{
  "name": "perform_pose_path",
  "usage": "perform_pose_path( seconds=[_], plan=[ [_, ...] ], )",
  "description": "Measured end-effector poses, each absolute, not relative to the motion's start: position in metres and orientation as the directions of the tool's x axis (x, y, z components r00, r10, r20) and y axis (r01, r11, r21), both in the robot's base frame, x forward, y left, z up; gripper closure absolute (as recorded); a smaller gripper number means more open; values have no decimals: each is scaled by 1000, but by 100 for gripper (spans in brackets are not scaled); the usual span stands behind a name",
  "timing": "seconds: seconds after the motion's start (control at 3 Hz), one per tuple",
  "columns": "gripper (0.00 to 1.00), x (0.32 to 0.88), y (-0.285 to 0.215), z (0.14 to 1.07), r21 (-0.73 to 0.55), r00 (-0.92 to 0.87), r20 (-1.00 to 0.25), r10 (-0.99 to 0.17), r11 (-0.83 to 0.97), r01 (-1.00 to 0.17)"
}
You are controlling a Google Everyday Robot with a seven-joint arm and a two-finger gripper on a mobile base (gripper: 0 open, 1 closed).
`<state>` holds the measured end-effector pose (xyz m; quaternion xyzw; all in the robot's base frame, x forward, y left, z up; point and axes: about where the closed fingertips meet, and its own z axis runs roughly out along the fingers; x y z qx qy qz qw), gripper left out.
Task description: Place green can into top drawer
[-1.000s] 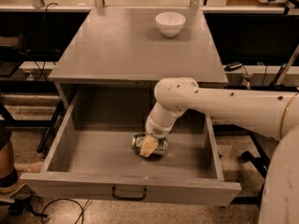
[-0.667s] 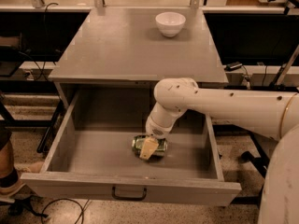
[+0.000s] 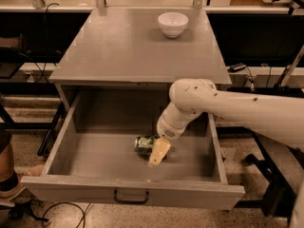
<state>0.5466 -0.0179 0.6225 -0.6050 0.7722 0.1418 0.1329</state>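
Camera view: green can [image 3: 144, 143] lies sideways on the top drawer [image 3: 95, 156] floor, against the gripper [image 3: 157, 153]; it is not gripped.

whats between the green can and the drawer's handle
Camera view: only bare floor and the front panel of the top drawer; the gripper is beside the green can.

The grey counter [image 3: 118, 51] carries a single white bowl [image 3: 173, 23], upright, near its back edge (right of centre). The claw [image 3: 156, 154] is down inside the open top drawer [image 3: 71, 190] beneath the counter's front.
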Motion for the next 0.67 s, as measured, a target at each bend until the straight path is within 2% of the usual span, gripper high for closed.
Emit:
perform_pose_path(
  seconds=[0.67],
  plan=[
    [0,521,-102,653,14,-346,-480,-806,387,-922]
  ],
)
